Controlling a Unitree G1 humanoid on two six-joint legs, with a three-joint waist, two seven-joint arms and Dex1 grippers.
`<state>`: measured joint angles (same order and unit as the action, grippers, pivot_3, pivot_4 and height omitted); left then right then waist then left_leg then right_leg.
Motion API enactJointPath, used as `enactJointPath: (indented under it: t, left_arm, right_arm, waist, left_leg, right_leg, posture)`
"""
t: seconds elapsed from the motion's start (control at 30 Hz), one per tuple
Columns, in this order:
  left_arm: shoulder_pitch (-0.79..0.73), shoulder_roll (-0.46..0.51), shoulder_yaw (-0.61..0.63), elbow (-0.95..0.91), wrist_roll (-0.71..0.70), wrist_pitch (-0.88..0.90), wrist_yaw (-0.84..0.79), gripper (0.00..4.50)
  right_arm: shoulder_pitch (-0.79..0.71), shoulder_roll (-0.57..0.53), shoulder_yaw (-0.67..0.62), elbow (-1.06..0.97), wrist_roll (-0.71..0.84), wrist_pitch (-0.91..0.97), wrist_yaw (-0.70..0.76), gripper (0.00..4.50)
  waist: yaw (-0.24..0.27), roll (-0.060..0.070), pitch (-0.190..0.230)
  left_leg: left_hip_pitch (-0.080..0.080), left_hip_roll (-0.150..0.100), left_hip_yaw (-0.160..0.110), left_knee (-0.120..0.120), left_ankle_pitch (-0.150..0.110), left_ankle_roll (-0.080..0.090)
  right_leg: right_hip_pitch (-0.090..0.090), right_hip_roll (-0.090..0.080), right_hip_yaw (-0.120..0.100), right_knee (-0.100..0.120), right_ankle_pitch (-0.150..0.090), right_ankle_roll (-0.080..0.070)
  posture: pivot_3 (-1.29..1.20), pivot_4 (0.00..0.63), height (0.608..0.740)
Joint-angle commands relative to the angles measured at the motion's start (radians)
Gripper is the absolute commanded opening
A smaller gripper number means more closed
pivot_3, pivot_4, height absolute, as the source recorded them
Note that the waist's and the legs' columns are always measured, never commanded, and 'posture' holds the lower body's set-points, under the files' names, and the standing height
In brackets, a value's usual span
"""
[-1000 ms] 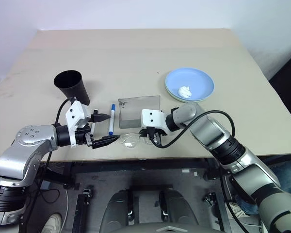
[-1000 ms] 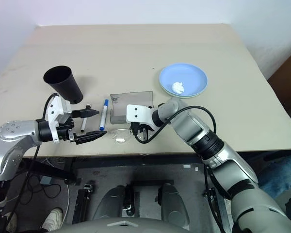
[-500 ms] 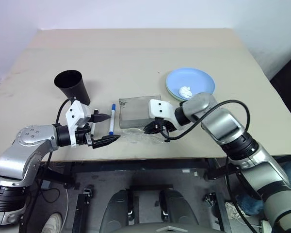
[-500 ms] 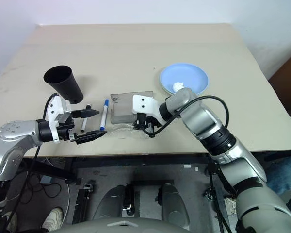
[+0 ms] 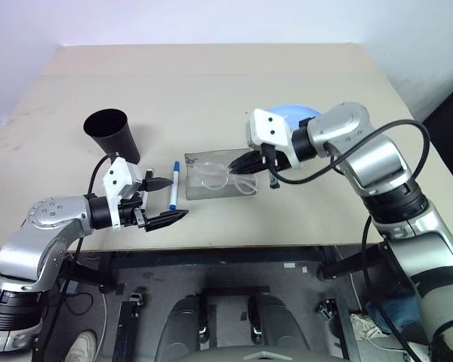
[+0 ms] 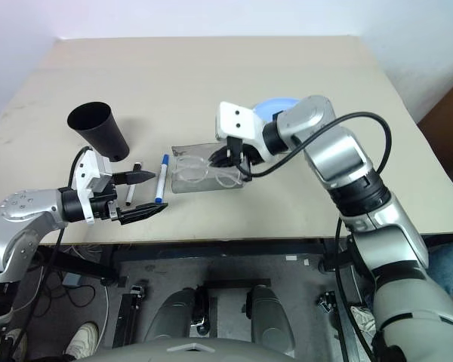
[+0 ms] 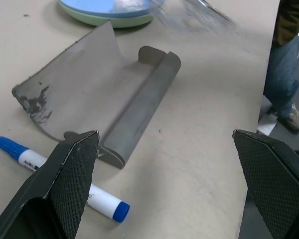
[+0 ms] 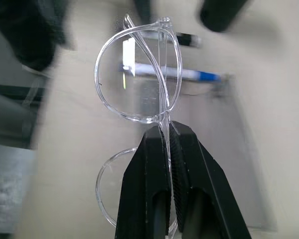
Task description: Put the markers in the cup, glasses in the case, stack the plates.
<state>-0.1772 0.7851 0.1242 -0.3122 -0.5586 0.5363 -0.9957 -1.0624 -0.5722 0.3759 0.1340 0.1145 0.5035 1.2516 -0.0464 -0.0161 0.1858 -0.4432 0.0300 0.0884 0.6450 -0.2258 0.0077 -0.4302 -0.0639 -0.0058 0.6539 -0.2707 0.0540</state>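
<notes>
My right gripper point(image 5: 242, 164) is shut on the bridge of the clear-framed glasses point(image 8: 139, 84) and holds them in the air just above the open grey case point(image 5: 211, 185). The left gripper point(image 5: 177, 197) stands open and empty, low over the table near its front edge. Beside it lies the blue-capped marker point(image 6: 160, 179), with the black-capped marker point(image 6: 132, 185) closer to the black cup point(image 5: 109, 134), which stands upright further back. The light blue plate rests on the mint green one point(image 7: 109, 11), and from the head views both plates point(image 5: 294, 113) are largely hidden behind my right hand.
A small white crumpled bit point(image 7: 125, 4) lies on the top plate. The beige table point(image 5: 211, 83) stretches bare toward the back. A person's leg and shoe point(image 7: 286, 74) show beyond the table's right edge.
My right gripper has lifted the glasses from the table's front edge up and back, to above the case. The left arm has stayed still.
</notes>
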Motion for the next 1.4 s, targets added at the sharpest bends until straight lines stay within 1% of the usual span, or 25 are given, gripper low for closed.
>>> enactJointPath:
  t: [0.03,0.1,0.2,0.27,0.4,0.67,0.83,1.03,1.17,1.33,1.4]
  left_arm:
    - [0.012,0.003,0.022,-0.05,-0.018,-0.001,0.008,4.5]
    - [0.021,0.003,0.027,-0.057,-0.02,0.001,0.013,4.5]
    - [0.032,0.004,0.033,-0.069,-0.024,0.005,0.02,4.5]
    - [0.039,0.008,0.04,-0.077,-0.028,0.007,0.026,4.5]
    - [0.048,0.017,0.053,-0.085,-0.036,0.01,0.031,4.5]
    - [0.071,0.02,0.06,-0.103,-0.043,0.016,0.038,4.5]
    - [0.068,0.018,0.058,-0.099,-0.04,0.015,0.038,4.5]
    - [0.069,0.016,0.057,-0.1,-0.039,0.013,0.039,4.5]
    - [0.067,0.015,0.056,-0.1,-0.038,0.014,0.04,4.5]
    - [0.071,0.008,0.051,-0.105,-0.038,0.014,0.049,4.5]
    - [0.076,0.005,0.049,-0.107,-0.037,0.011,0.052,4.5]
  right_arm:
    - [-0.086,0.049,-0.018,0.149,-0.063,-0.124,-0.072,0.02]
    - [-0.109,0.105,-0.002,0.242,-0.112,-0.199,-0.15,0.02]
    - [-0.123,0.173,0.029,0.341,-0.19,-0.257,-0.238,0.02]
    - [-0.107,0.203,0.049,0.352,-0.219,-0.268,-0.25,0.02]
    - [-0.079,0.222,0.066,0.34,-0.242,-0.27,-0.239,0.02]
    - [-0.029,0.196,0.087,0.268,-0.271,-0.245,-0.159,0.02]
    - [-0.003,0.204,0.116,0.27,-0.329,-0.246,-0.178,0.02]
    - [0.041,0.201,0.145,0.208,-0.352,-0.234,-0.142,0.02]
    - [0.062,0.21,0.167,0.191,-0.377,-0.207,-0.146,0.02]
    - [0.097,0.201,0.183,0.105,-0.354,-0.143,-0.067,0.02]
    - [0.106,0.205,0.187,0.085,-0.357,-0.118,-0.056,0.02]
  waist:
    - [-0.002,0.0,0.0]
    - [-0.004,0.0,0.0]
    - [-0.007,0.0,0.0]
    - [-0.01,0.0,0.0]
    - [-0.005,0.0,0.0]
    - [-0.002,0.0,0.0]
    - [-0.001,0.0,0.0]
    - [0.0,0.0,0.0]
    - [0.0,0.0,0.0]
    - [0.001,0.0,0.0]
    - [0.001,0.0,0.0]
  left_leg:
    - [0.0,0.0,0.0,0.0,0.0,0.0]
    - [0.0,0.0,0.0,-0.001,0.0,0.0]
    - [0.0,0.0,0.0,-0.002,0.001,-0.001]
    - [-0.001,0.0,0.0,-0.002,0.001,0.001]
    - [-0.001,0.0,0.0,-0.002,0.002,0.001]
    - [0.0,0.0,0.0,-0.002,0.001,0.001]
    - [0.0,0.0,0.0,-0.002,0.001,0.0]
    - [0.0,0.0,0.0,-0.002,0.002,0.001]
    - [0.0,0.0,0.0,-0.001,0.001,0.001]
    - [0.0,0.0,0.0,-0.001,0.001,0.001]
    - [0.0,0.0,0.0,-0.001,0.001,0.001]
  right_leg:
    - [0.0,0.0,0.0,0.0,0.0,0.0]
    - [0.0,0.0,0.0,0.0,0.0,0.0]
    - [-0.001,0.0,0.0,0.0,0.0,0.0]
    - [-0.001,0.0,0.0,0.0,0.0,0.001]
    - [-0.001,0.0,0.0,0.0,0.002,0.003]
    - [-0.001,0.0,0.0,0.0,0.002,0.003]
    - [-0.001,0.0,-0.001,0.0,0.002,0.003]
    - [0.0,0.0,-0.001,0.0,0.002,0.003]
    - [0.0,0.0,-0.001,0.001,0.002,0.003]
    - [0.0,0.0,-0.001,0.001,0.002,0.003]
    - [0.0,0.0,-0.001,0.001,0.002,0.003]
  posture:
    - [0.0,0.15,0.74]
    - [0.0,0.15,0.74]
    - [0.0,0.15,0.74]
    - [0.0,0.15,0.74]
    - [0.0,0.15,0.74]
    - [0.0,0.15,0.74]
    - [0.0,0.15,0.74]
    - [0.0,0.15,0.74]
    - [0.0,0.15,0.74]
    - [0.0,0.15,0.74]
    - [0.0,0.15,0.74]
